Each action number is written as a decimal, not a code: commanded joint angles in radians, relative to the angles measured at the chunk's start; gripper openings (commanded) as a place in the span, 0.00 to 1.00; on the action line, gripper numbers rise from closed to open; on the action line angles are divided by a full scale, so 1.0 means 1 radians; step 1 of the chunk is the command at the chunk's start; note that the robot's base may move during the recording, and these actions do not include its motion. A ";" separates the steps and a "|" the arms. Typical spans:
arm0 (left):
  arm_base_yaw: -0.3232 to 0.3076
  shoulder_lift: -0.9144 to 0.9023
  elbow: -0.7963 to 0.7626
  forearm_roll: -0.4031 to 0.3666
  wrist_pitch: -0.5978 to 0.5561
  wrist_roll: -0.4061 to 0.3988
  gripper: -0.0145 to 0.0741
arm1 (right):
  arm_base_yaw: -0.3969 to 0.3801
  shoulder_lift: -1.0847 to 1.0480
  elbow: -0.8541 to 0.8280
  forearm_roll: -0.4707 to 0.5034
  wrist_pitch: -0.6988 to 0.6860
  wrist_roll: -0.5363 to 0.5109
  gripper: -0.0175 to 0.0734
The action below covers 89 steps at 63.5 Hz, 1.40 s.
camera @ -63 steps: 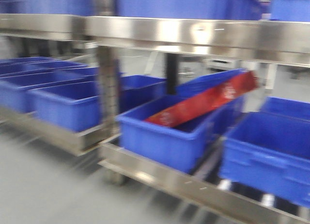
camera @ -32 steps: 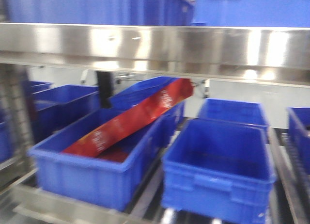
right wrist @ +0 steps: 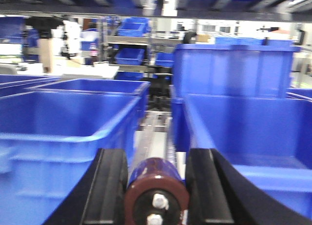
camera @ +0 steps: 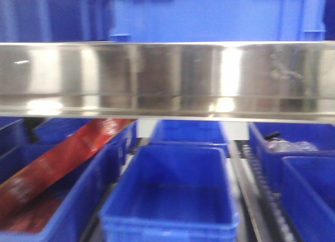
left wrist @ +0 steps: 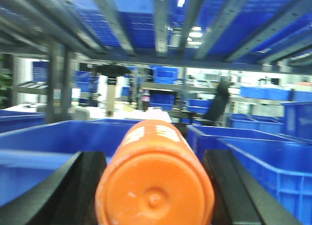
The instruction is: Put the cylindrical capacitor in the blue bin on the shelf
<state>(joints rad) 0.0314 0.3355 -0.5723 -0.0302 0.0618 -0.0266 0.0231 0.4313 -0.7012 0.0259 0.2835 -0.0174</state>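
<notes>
The cylindrical capacitor [right wrist: 157, 188] has a dark blue body and a brown end with two screw terminals. My right gripper [right wrist: 157, 159] is shut on it, pointing at the gap between two blue bins [right wrist: 63, 132] [right wrist: 243, 122]. My left gripper [left wrist: 155, 157] is shut on an orange cylinder with white print [left wrist: 155, 191], held over more blue bins [left wrist: 44, 142]. In the front view the shelf's shiny steel lip [camera: 167, 77] crosses the upper half, with an empty blue bin [camera: 170, 223] below it. Neither gripper shows in that view.
A long red package [camera: 57, 158] leans in the left bin. At the right, another bin holds a clear bag [camera: 293, 145]. A roller track [camera: 251, 174] runs between bins. More blue bins [camera: 209, 17] stand on the upper tier. A tall blue crate [right wrist: 229, 69] stands further back.
The front view has swung right and closer to the shelf. The red package now appears at the left edge instead of the middle of the view, and the steel lip now fills the upper half.
</notes>
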 commanded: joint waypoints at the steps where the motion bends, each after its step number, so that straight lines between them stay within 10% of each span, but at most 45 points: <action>1: -0.003 -0.006 -0.001 -0.005 -0.027 -0.002 0.04 | 0.000 -0.002 0.000 -0.009 -0.022 -0.003 0.01; 89: -0.003 -0.006 -0.001 -0.005 -0.027 -0.002 0.04 | 0.000 -0.002 0.000 -0.009 -0.022 -0.003 0.01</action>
<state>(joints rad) 0.0314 0.3355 -0.5723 -0.0302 0.0618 -0.0266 0.0231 0.4313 -0.7012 0.0259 0.2835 -0.0174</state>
